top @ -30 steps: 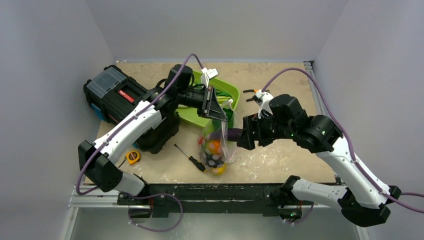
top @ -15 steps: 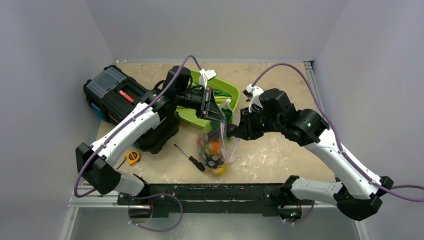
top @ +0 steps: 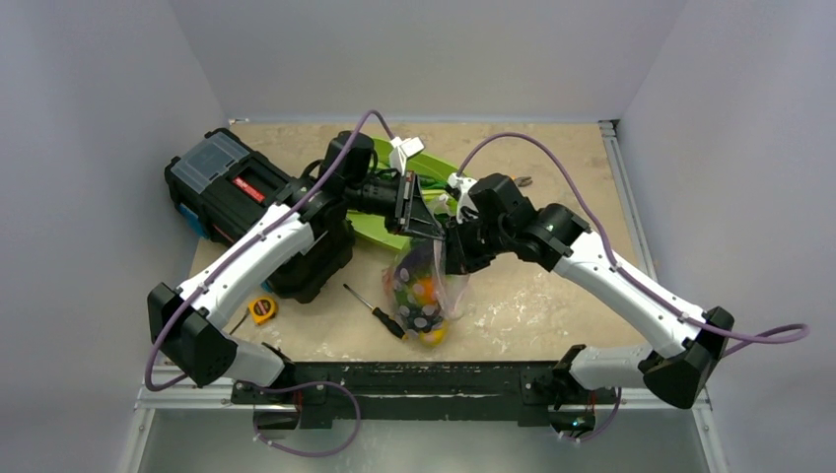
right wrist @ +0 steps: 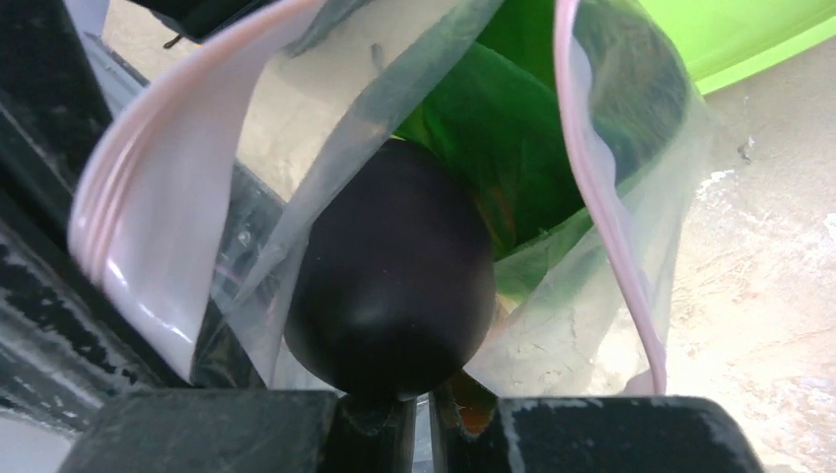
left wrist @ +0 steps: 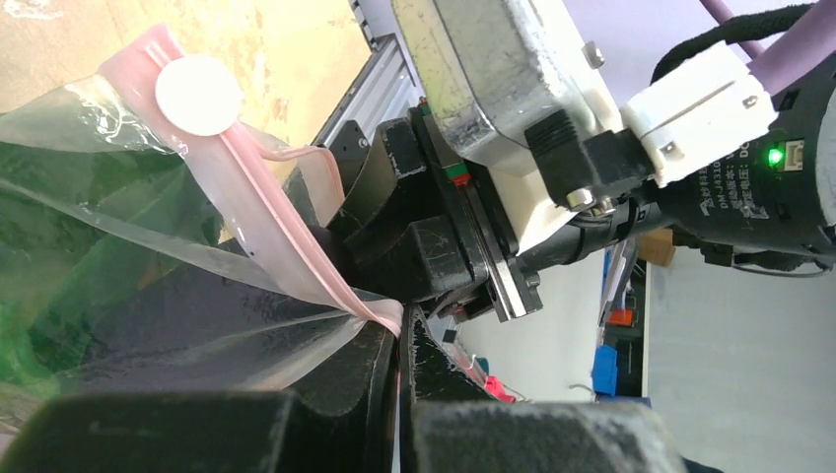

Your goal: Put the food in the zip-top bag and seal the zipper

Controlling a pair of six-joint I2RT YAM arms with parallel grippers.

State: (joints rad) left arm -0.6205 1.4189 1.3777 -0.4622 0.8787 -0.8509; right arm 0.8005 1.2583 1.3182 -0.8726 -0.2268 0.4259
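top external: both grippers are sitting at the mouth of the zip-top bag (top: pixel 422 291), which is hanging near the middle of the table (top: pixel 552 305).
left gripper (left wrist: pixel 399 340) is pinching the pink zipper (left wrist: pixel 286 232); right gripper (right wrist: pixel 419 424), fingers pressed nearly together, is touching the purple eggplant (right wrist: pixel 389 271) in the open mouth, beside the lime-green tray (right wrist: pixel 749 30).

Soft, even light from above; faint shadows. The top view is sharp. Wrist views go dark and blurry up close; the bag (left wrist: pixel 118 128) shines.
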